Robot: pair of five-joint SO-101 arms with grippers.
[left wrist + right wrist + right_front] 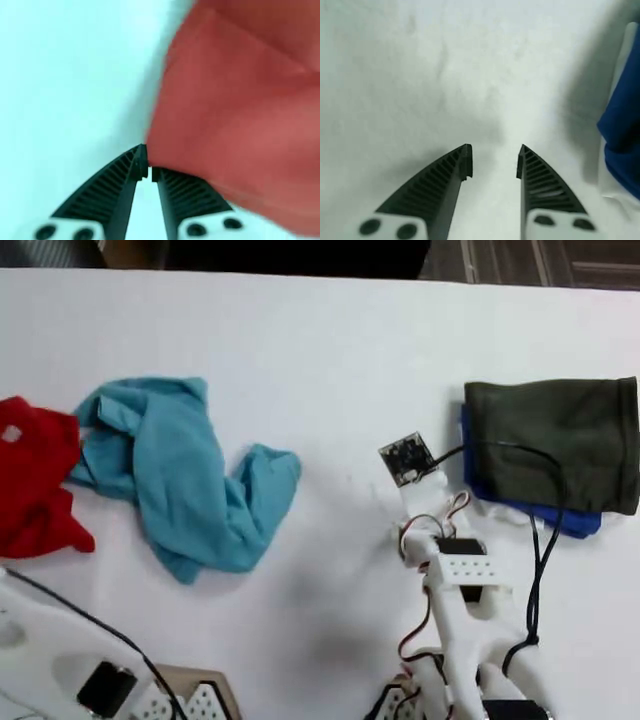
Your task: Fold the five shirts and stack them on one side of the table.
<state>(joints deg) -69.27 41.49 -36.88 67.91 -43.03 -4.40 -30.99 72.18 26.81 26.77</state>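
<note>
From above, five shirts lay on the white table [330, 350]. One red shirt [35, 480] was at the left edge, with one light blue shirt [175, 480] crumpled against it. At the right, one dark green shirt [555, 440] lay folded on top of one blue shirt [540, 512] and one white shirt. The left wrist view added the left gripper [148, 170], its tips almost together at the red shirt's edge with red cloth seen between them. The right wrist view showed the right gripper [494, 162] spread apart over bare table, near the blue shirt.
</note>
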